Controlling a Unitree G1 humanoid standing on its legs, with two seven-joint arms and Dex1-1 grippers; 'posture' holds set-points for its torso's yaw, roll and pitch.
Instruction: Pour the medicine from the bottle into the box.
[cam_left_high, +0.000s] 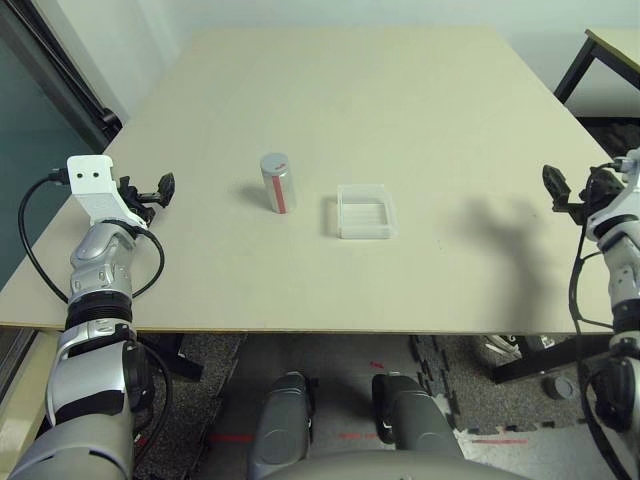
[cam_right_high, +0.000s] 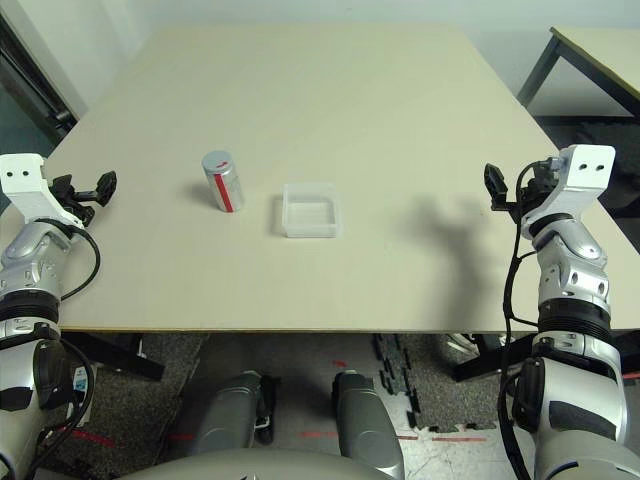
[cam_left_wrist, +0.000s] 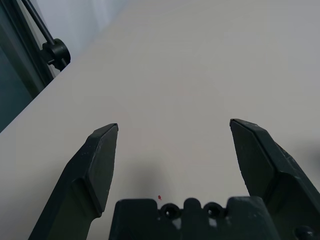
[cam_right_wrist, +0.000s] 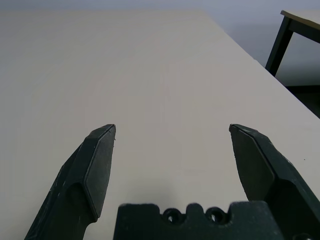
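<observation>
The bottle (cam_left_high: 277, 183) stands upright near the middle of the table, white-grey with a red stripe down its side and a grey cap on top. Just to its right lies the box (cam_left_high: 365, 211), a shallow clear plastic tray with nothing showing inside. My left gripper (cam_left_high: 163, 188) hovers at the table's left edge, well left of the bottle, open with only bare tabletop between its fingers (cam_left_wrist: 97, 165). My right gripper (cam_right_high: 493, 187) hangs at the table's right edge, far right of the box, open and holding nothing, its fingers (cam_right_wrist: 95, 170) spread wide.
The tan table (cam_left_high: 380, 90) stretches far behind the bottle and box. A second table with a black leg (cam_left_high: 575, 65) stands at the back right. A dark window frame (cam_left_high: 60, 90) runs along the left side.
</observation>
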